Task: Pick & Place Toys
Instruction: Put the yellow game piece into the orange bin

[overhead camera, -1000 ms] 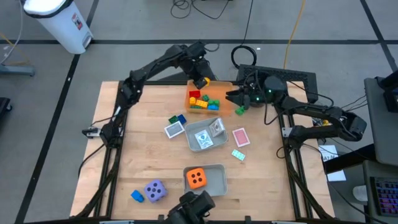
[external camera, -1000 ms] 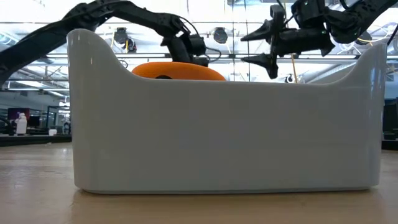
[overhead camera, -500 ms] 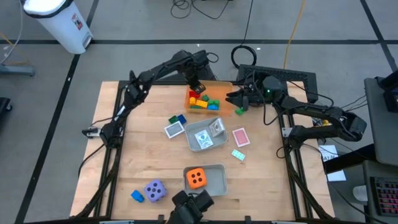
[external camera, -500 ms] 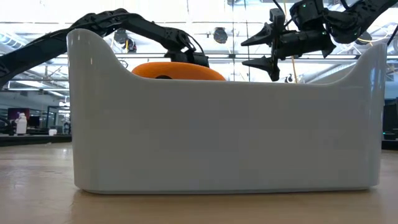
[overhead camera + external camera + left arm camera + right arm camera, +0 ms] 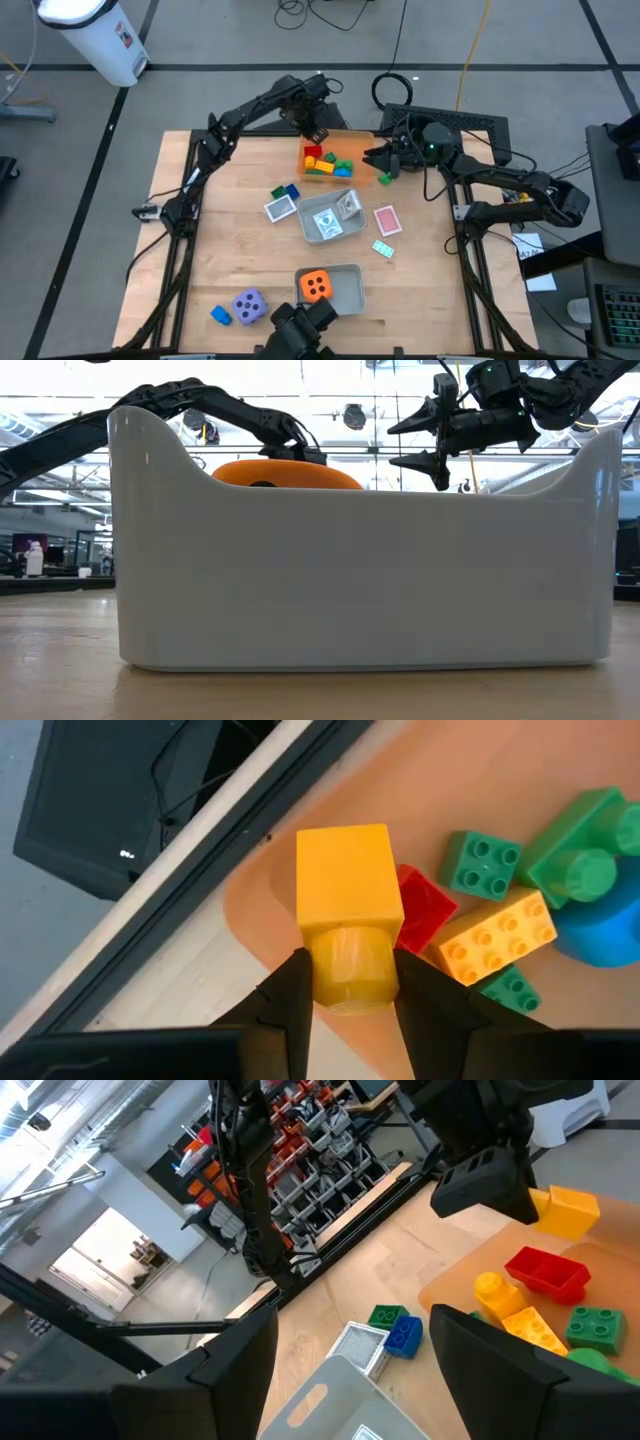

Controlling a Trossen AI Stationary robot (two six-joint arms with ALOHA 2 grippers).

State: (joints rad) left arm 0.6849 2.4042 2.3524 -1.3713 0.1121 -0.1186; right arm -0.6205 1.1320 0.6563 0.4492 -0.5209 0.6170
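Yellow brick (image 5: 346,910) | left jaws grasping it over orange tray (image 5: 345,143) | right jaws released, empty

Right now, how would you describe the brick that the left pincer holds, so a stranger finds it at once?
Look at the orange plastic tray at the table's far edge. Above its far left corner, the left pincer grips a plain yellow plastic brick. It alone is lifted; the other bricks lie in the tray or on the table.

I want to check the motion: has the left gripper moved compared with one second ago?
Yes. The left gripper, shut on a yellow brick, has shifted slightly toward the left edge of the orange tray, measured against the tray in the high view.
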